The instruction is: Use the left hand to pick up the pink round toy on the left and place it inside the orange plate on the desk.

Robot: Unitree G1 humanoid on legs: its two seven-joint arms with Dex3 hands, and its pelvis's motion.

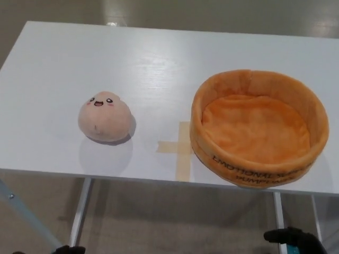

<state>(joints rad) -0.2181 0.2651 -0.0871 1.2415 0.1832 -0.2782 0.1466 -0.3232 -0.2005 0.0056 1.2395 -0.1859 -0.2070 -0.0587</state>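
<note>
Pink round toy (105, 116) sits on the white bench (159, 58), upright, face toward the camera, untouched. Orange plate (259, 128), a soft walled dish, is on the bench well apart from the toy, empty, dark lettering on its near wall. Tan tape cross (180, 148) lies on the bench between them, just beside the plate. Left hand (69, 249) shows only as a black sliver at the bottom edge, far below the toy; fingers can't tell. Right hand (294, 239) low under the bench edge, below the plate; fingers can't tell.
</note>
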